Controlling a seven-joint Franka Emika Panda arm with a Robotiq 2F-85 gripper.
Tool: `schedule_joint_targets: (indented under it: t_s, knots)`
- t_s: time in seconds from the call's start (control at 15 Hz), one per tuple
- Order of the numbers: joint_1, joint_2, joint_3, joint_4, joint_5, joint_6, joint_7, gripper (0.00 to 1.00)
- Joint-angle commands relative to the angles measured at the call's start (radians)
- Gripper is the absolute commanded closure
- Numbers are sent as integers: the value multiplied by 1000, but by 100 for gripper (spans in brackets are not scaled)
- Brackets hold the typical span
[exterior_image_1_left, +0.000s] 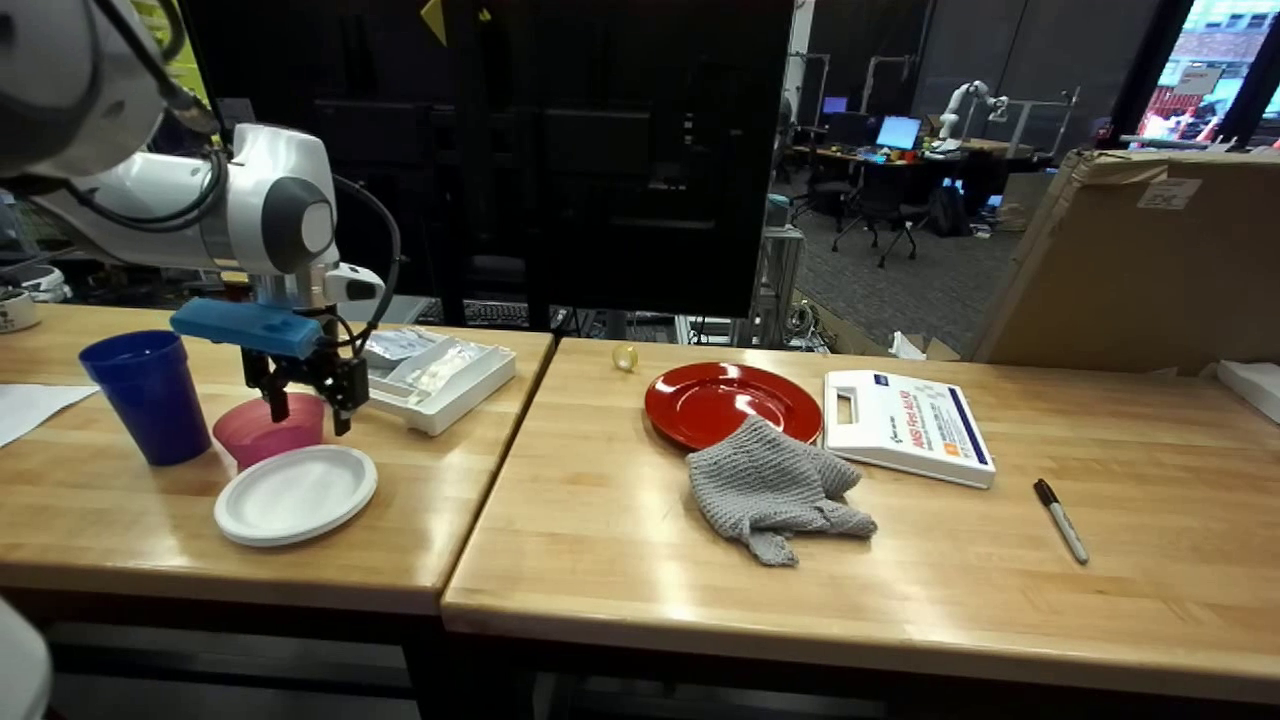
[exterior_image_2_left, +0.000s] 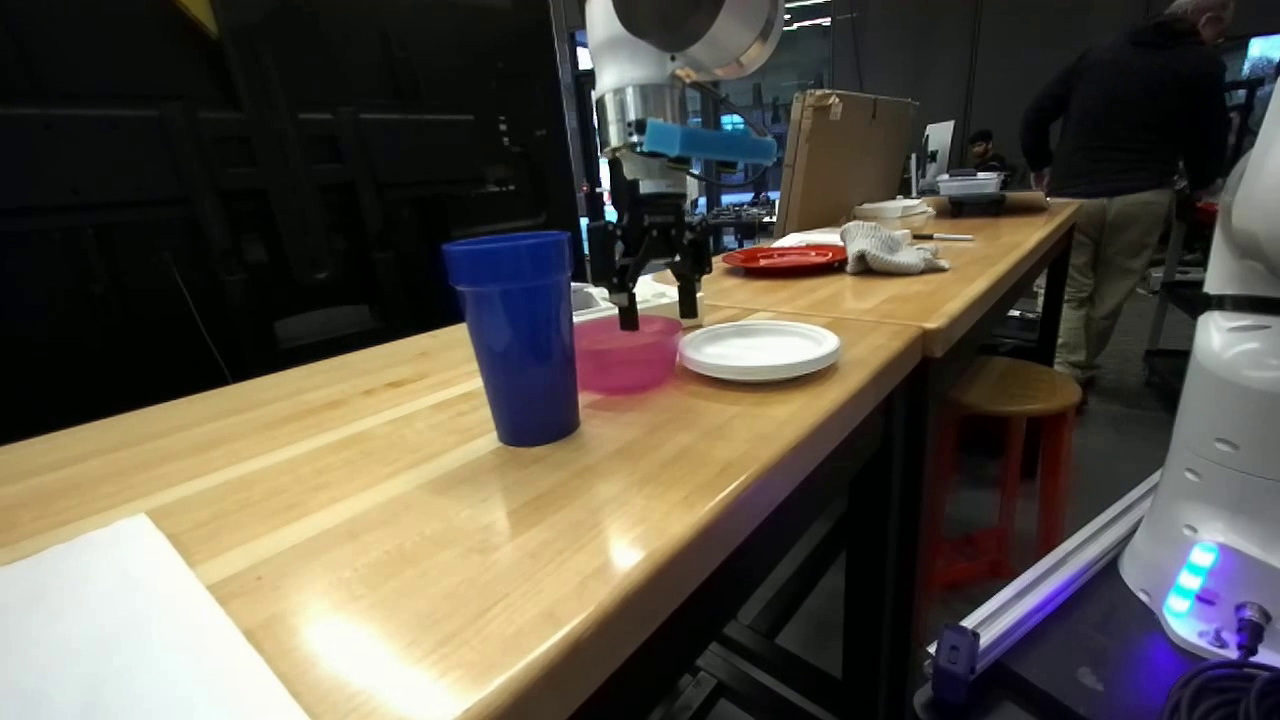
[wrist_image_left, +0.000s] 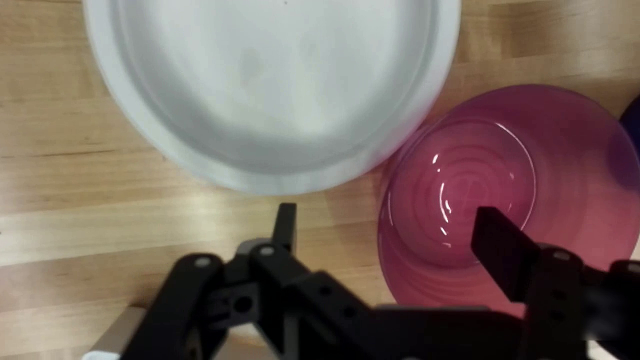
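Pink translucent plastic bowl (wrist_image_left: 460, 180) sits mouth up, base flat on the pale wooden table (exterior_image_1_left: 130, 520), so the rim is reachable from above. I have the black two-finger gripper (exterior_image_1_left: 311, 417) hanging right at it, fingers spread, nothing pinched. Wrist view: one finger over the bowl's inside, the other over wood outside, rim running between; probably lined up so since the mouth looks too wide to span and a thin wall fits the gap easily. Contact with the bowl, can't tell. Stacked white round plates (wrist_image_left: 280, 100) lie flat just beside the bowl, touching or not unclear; my outer finger appears close by their edge, so I judge room is tight there. Tall tapered dark-blue plastic cup (exterior_image_1_left: 150, 400) stands upright on the side away from that finger, looks steady on its narrow base. White compartmented plastic tray (exterior_image_1_left: 480, 392) lies flat behind the gripper in an exterior view, likely so its contents don't slide
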Motion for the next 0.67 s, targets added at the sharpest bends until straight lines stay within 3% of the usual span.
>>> schedule_joint_targets:
  t_s: [0.0,0.47,0.6]
  knots:
    - [12,15,-12,9,-12,7,-36,43]
    - [9,7,-26,-14,8,36,-74,96]
    - [8,-2,-30,-22,14,45,-74,100]
